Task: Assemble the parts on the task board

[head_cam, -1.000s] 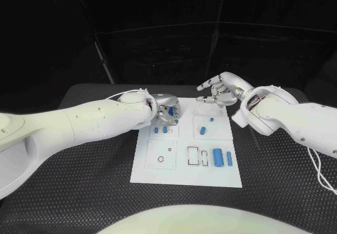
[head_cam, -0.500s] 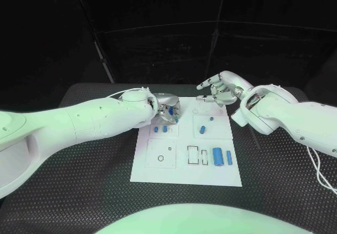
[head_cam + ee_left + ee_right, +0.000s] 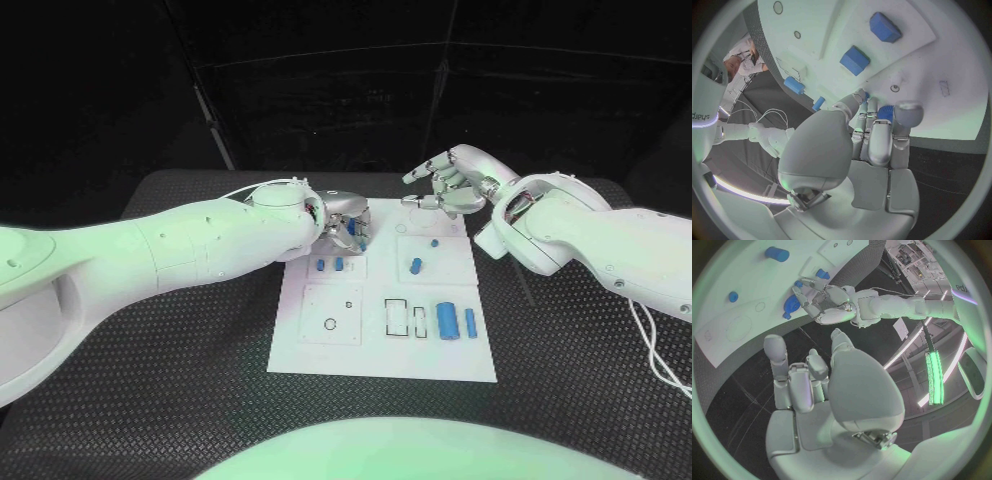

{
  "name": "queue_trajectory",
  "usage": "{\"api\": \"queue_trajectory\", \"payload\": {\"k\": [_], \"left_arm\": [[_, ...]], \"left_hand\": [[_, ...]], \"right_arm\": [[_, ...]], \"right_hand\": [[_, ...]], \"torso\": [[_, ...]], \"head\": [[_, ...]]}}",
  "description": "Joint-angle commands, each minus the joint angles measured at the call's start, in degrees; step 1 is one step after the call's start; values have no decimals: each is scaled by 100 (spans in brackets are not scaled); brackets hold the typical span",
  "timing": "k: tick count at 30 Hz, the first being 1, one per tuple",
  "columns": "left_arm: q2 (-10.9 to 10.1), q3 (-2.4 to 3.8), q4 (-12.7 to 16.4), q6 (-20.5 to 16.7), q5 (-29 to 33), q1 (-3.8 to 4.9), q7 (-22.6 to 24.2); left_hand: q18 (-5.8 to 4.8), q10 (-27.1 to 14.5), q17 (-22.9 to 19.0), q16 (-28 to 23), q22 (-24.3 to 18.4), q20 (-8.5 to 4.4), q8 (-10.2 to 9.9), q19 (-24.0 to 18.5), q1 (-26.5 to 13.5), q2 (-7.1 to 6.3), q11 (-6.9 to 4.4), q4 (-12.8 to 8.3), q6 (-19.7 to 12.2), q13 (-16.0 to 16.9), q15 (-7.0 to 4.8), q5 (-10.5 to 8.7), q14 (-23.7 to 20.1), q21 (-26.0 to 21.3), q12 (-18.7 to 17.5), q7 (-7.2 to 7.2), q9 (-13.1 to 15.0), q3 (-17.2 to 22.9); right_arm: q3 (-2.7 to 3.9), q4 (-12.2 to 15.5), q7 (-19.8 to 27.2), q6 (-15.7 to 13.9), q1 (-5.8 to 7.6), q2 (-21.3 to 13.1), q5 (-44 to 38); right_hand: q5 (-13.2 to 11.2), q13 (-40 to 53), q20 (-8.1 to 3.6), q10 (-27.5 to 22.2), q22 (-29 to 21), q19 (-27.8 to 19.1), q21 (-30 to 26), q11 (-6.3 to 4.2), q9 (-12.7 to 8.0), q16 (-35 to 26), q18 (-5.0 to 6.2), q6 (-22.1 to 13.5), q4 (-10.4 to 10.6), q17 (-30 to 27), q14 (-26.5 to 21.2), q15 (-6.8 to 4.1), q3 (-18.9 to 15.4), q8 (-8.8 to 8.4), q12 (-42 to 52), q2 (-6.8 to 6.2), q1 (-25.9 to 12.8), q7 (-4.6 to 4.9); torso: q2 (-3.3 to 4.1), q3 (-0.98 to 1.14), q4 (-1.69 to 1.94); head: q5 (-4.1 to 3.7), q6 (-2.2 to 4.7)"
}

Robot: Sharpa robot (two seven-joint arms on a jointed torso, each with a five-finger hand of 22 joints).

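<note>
Over the task board (image 3: pixel 382 360)'s far edge, left hand (image 3: pixel 343 226) pinches a blue part (image 3: pixel 885 113) for seating; right hand (image 3: pixel 454 185) hovers released, clear

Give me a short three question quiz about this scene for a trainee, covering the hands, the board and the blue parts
1. True or false: the left hand holds a blue part in its fingers above the task board.
2. Where is the right hand? A) flat on the board's near edge B) raised at the board's far end, holding nothing C) gripping the left arm.
3. Fill in: the two long blue parts lying side by side on the board are on the robot's ____ side.

Key: 1 true; 2 B; 3 right.
</note>
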Motion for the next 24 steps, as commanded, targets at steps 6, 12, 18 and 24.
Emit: {"api": "queue_trajectory", "payload": {"k": [6,12,18,24], "left_arm": [[26,-34,-15,406,-58,-60,-96],[24,-34,5,212,-57,-78,-42],[-95,-25,110,-143,10,-87,4],[-279,63,300,-355,66,-70,13]], "left_hand": [[-141,144,-18,42,152,2,-78,77,21,74,-13,-14,74,-7,-28,-17,25,171,-63,26,-40,142],[-159,324,-28,63,278,-16,-127,94,37,127,-29,-34,229,-7,-46,-17,42,279,-174,27,-60,342],[-174,427,-11,86,383,-25,-162,118,39,131,-31,-59,317,-4,-48,-17,63,372,-255,51,-65,466],[-179,454,-13,92,412,-24,-181,125,22,111,-20,-66,344,-5,-42,-19,72,397,-295,72,-67,504]], "right_arm": [[3,7,48,-9,9,8,13],[3,3,51,-7,9,16,13],[3,-7,54,-8,9,5,13],[3,-27,53,-13,8,0,13]], "right_hand": [[24,8,-8,-25,-7,-35,-32,13,9,-25,39,56,-17,22,234,-48,-19,42,-17,61,-5,-5],[24,8,-8,-25,-7,-35,-32,13,9,-25,39,56,-17,22,234,-48,-19,42,-17,61,-5,-5],[24,8,-8,-25,-7,-35,-32,13,9,-25,39,56,-17,22,234,-48,-19,42,-17,61,-5,-5],[25,16,-10,-16,-7,-34,-34,11,11,-24,38,65,-17,27,236,-49,-20,47,-9,67,-3,-8]], "torso": [[-1,5,3],[-4,-2,8],[-6,-7,8],[-9,6,16]], "head": [[1,4],[5,15],[-16,36],[8,73]]}}
